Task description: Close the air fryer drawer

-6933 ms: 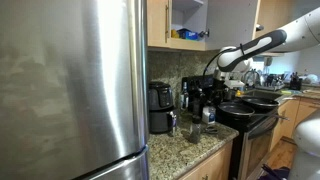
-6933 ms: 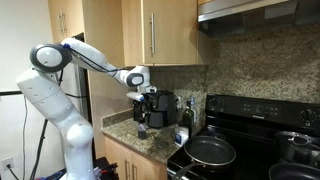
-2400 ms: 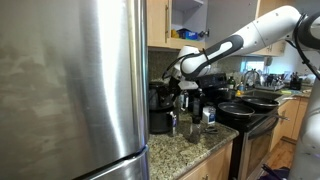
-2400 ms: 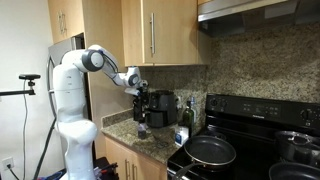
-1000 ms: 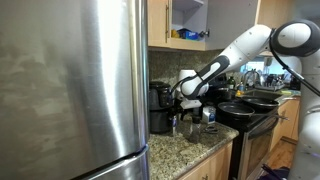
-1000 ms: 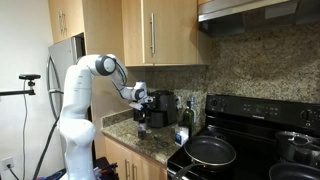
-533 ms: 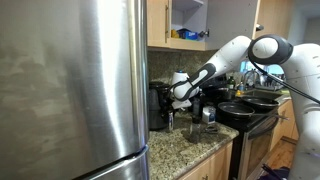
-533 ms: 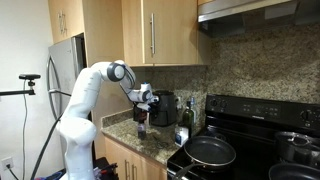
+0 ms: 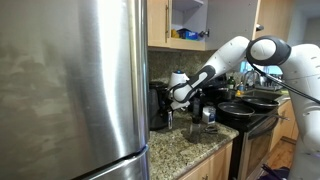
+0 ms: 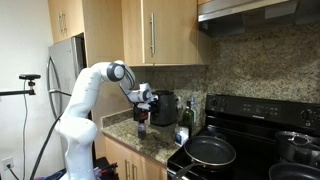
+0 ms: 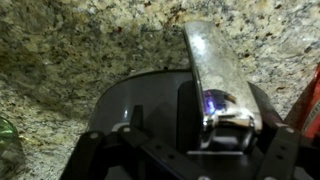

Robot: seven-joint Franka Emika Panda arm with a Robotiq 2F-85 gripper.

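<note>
The small black air fryer stands on the granite counter beside the fridge. Its drawer is the lower front part. In the wrist view the drawer front fills the middle, with its silver handle sticking out toward me. My gripper is right at the fryer's front, and it also shows in an exterior view. Its dark fingers sit apart at the bottom of the wrist view, with the handle between them. How far the drawer stands out is hard to tell.
A large steel fridge stands next to the fryer. A bottle and small jars stand on the counter. A stove with pans is further along. Wooden cabinets hang above.
The arm has come down from above the counter to the fryer's front. In the last half second the gripper has barely shifted.
</note>
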